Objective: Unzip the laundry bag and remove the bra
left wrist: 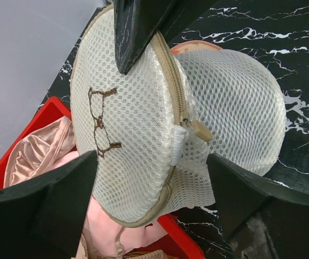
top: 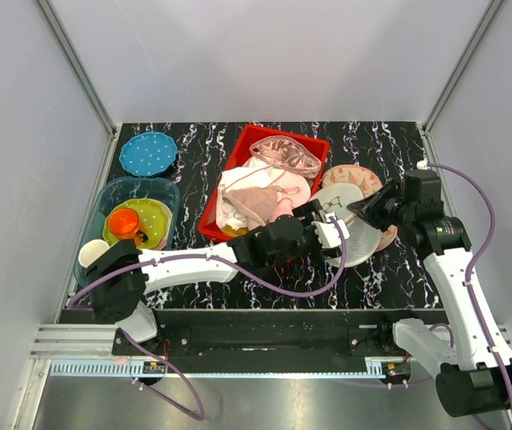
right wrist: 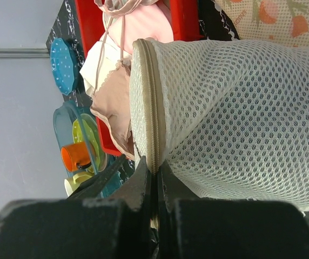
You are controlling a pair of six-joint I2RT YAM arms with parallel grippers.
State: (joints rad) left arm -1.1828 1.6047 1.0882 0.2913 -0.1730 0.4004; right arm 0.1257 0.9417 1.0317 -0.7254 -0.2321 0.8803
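your right fingers (right wrist: 139, 183) clamp the bag (left wrist: 138, 108) by its seam, mid frame; left fingers (left wrist: 62, 194) gape around the zip pull (left wrist: 200, 129). close off-target and you'll pinch mesh, and tugging could rip the bag loose.

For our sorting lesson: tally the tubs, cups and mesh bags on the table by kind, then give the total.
Tubs: 2 (red tub, blue tub)
Cups: 2 (orange cup, white cup)
Mesh bags: 1 (mesh bag)
Total: 5
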